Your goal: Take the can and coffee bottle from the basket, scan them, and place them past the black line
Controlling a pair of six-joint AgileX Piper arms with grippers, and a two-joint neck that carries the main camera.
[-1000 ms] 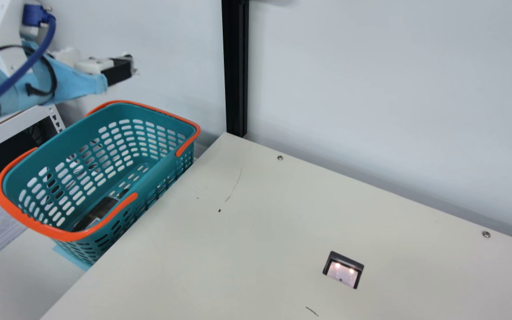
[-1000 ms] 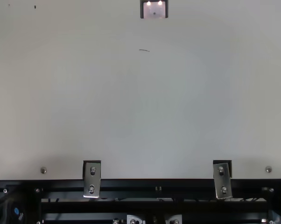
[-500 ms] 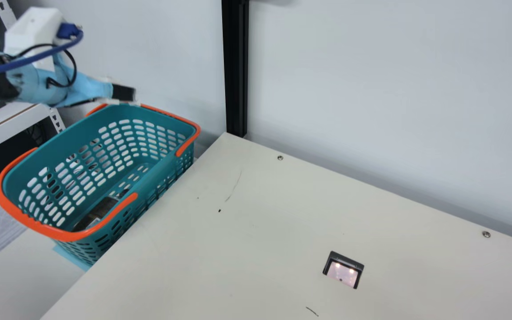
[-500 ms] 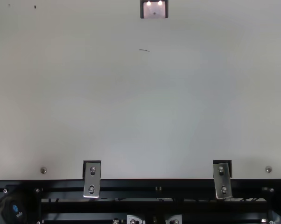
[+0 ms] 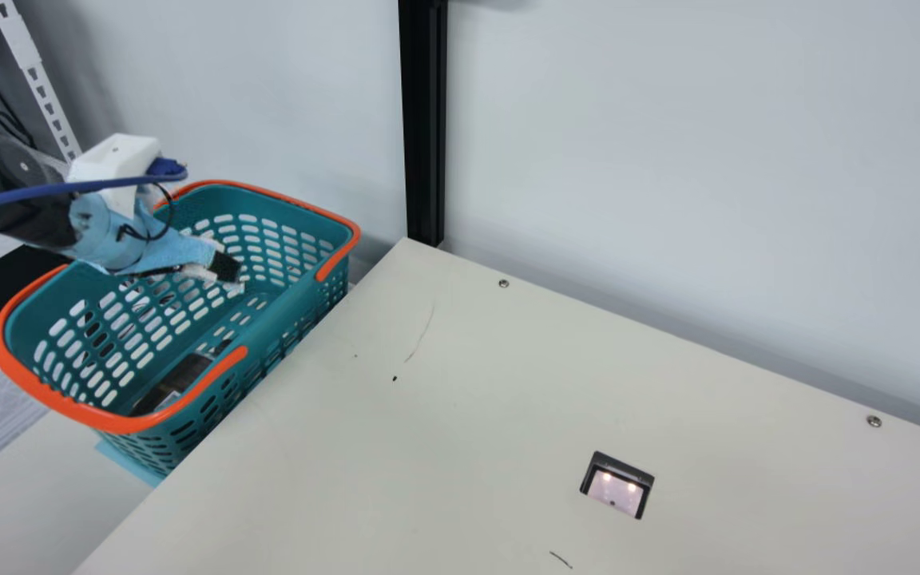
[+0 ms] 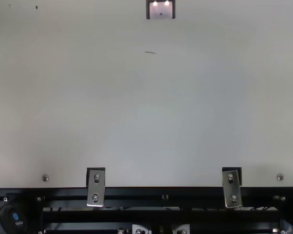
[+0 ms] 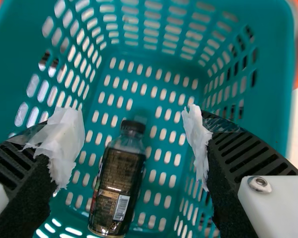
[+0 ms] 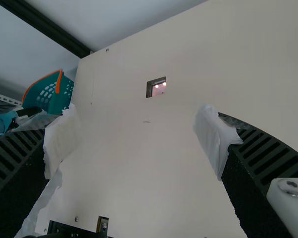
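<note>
basket: teal, orange handles; at the left, by the table's left edge (image 5: pixel 268 375).
scanner window: set in the table (image 5: pixel 468 447), two lights glowing (image 5: pixel 618 493); short dark mark just nearer (image 5: pixel 561 559).
post: black, upright, beyond the table's far left corner (image 5: pixel 424 120).
obstacles: basket wall (image 5: pixel 300 307) stands between bottle and table; a handle (image 5: pixel 196 391) partly covers the bottle from the neck camera.
bottle: dark, black-capped (image 7: pixel 117 186), inside the basket on its floor, toward the near end, close to the table-side wall.
bottle's lie: on its side; cap toward the basket's far end, base nearer; long axis roughly along the basket's length, a bit aslant; barcode faces up.
left gripper: over the basket's opening (image 5: pixel 232 275), fingers spread, nothing between them.
right gripper: above the table (image 8: pixel 136 139), fingers spread wide, holding nothing.
</note>
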